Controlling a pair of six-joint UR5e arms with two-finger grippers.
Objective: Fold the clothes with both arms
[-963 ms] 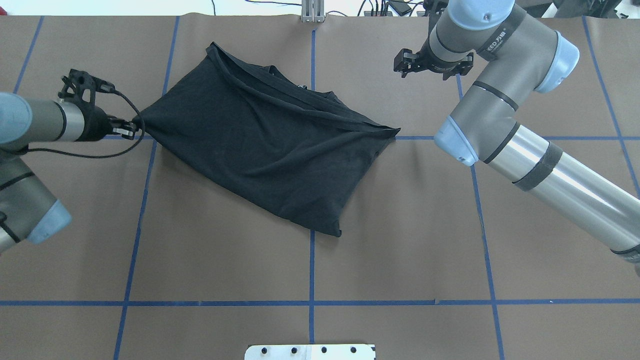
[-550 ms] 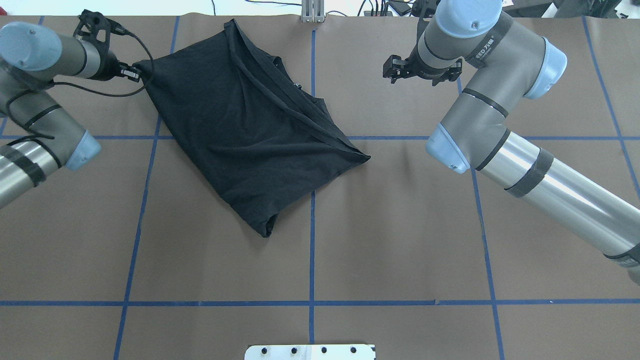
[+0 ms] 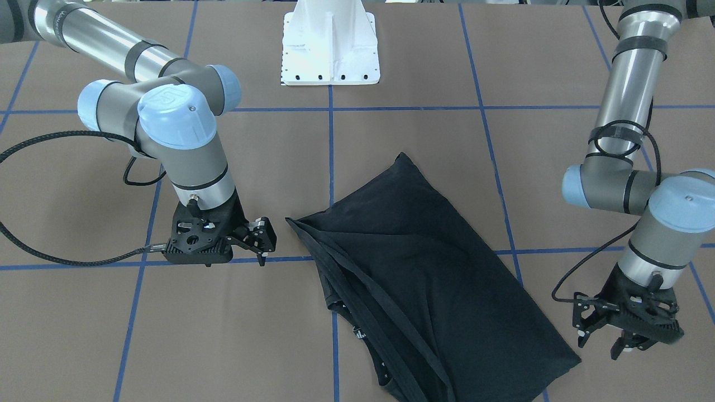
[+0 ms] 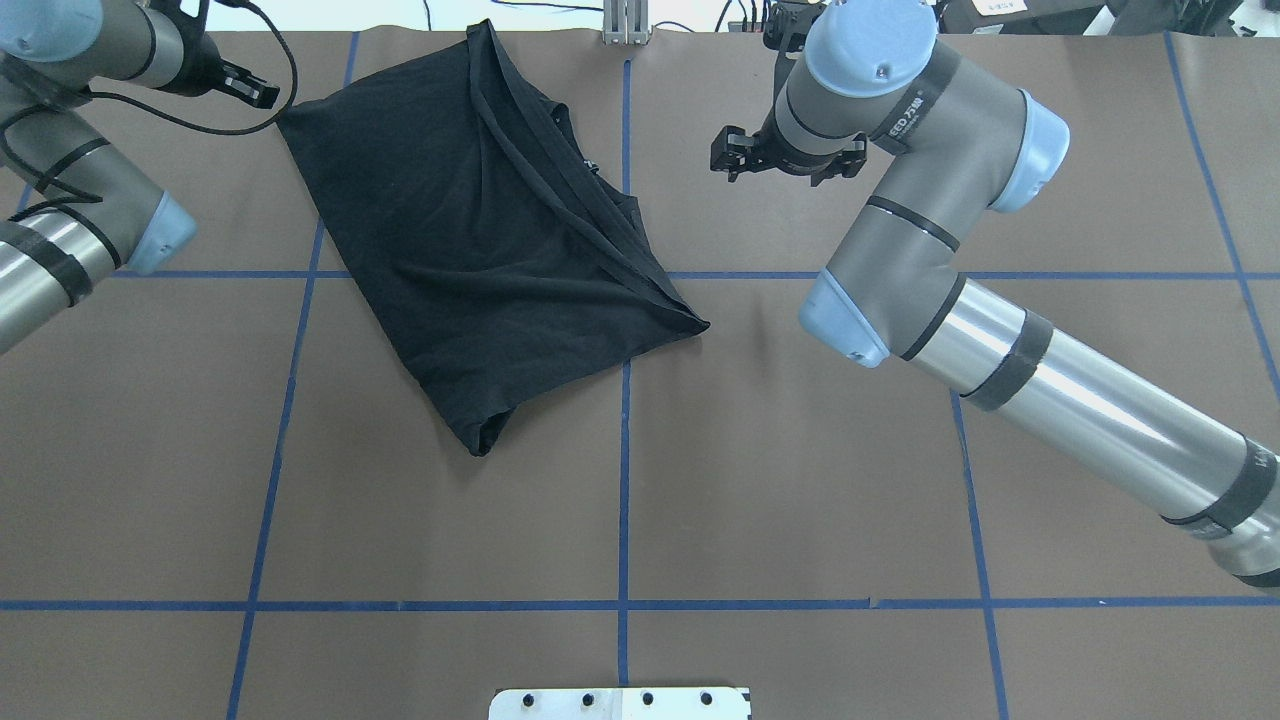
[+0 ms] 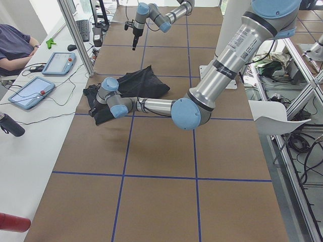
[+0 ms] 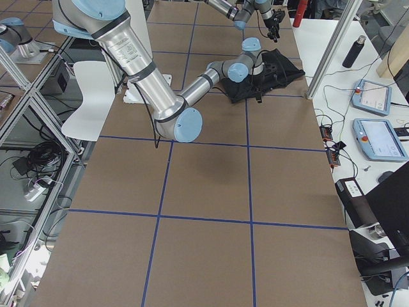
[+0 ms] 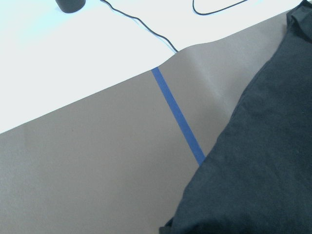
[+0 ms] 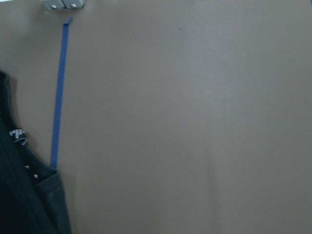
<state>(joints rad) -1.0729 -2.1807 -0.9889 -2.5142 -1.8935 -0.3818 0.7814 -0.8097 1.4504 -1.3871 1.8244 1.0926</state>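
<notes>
The black T-shirt lies folded and slanted on the brown table, its collar edge toward the far middle; the same T-shirt shows in the front view. My left gripper hovers just off the shirt's far-left corner, apart from the cloth, and the left gripper looks open and empty. My right gripper hangs to the right of the shirt, open with nothing in it; in the front view the right gripper stands a short gap from the collar. The left wrist view shows shirt cloth and brown table; the right wrist view shows the collar.
Blue tape lines grid the brown table cover. The white pedestal base sits at the robot's side. An aluminium post and cables line the far edge. A person sits at a side desk with tablets.
The left gripper dragged the shirt's corner toward the far-left, swinging the shirt round, then let go of it. The right arm moved left toward the shirt.
</notes>
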